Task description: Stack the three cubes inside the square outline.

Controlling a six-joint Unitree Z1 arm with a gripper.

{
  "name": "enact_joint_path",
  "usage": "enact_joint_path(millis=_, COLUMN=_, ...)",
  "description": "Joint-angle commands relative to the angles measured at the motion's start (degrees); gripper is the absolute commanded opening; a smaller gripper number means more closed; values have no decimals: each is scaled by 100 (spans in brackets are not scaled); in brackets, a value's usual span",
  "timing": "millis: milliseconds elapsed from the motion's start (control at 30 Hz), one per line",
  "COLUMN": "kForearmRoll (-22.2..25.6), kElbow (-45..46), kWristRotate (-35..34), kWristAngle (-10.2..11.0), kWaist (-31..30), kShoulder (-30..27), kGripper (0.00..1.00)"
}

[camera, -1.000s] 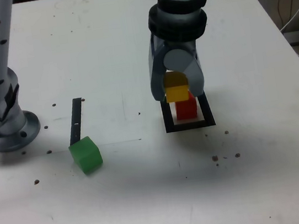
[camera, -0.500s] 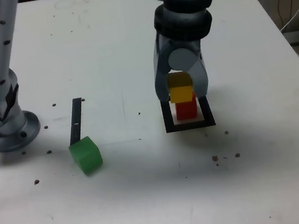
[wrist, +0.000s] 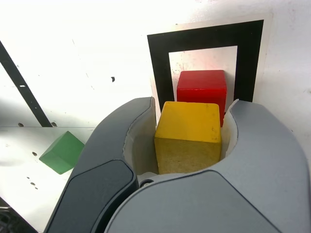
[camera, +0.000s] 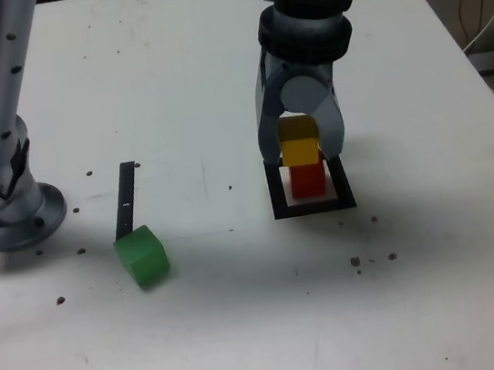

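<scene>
My gripper point(camera: 303, 153) is shut on the yellow cube point(camera: 299, 152), its two grey jaws hugging the cube's sides. In the exterior view the yellow cube is held just above the red cube point(camera: 308, 181), which stands inside the square outline point(camera: 315, 207). In the wrist view the yellow cube point(wrist: 188, 136) fills the gap between the jaws of the gripper point(wrist: 192, 109), with the red cube point(wrist: 201, 86) and the square outline point(wrist: 159, 63) beyond it. The green cube point(camera: 142, 255) lies loose on the table towards the exterior view's left, also seen as the green cube point(wrist: 62, 152) in the wrist view.
A narrow black strip point(camera: 126, 199) lies just behind the green cube. The arm's grey base point(camera: 7, 214) stands at the exterior view's left edge. Small dark specks dot the white table. Cables hang off the table at the far right.
The gripper and yellow cube have shifted slightly to the exterior view's right, so the yellow cube now lines up over the red cube. The green cube has not moved.
</scene>
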Motion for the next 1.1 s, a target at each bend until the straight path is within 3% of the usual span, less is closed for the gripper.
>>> enact_joint_path(millis=0, kForearmRoll=-9, kElbow=-11, kWristRotate=8, kWristAngle=-26, kWaist=-2, kShoulder=51, kGripper=3)
enact_joint_path(millis=367, kForearmRoll=-48, kElbow=-10, kWristRotate=6, kWristAngle=-108, kWaist=0, kShoulder=163, kGripper=5)
enact_joint_path(millis=1067, kForearmRoll=-86, kElbow=-34, kWristRotate=8, kWristAngle=-55, kWaist=49, kShoulder=194, kGripper=14)
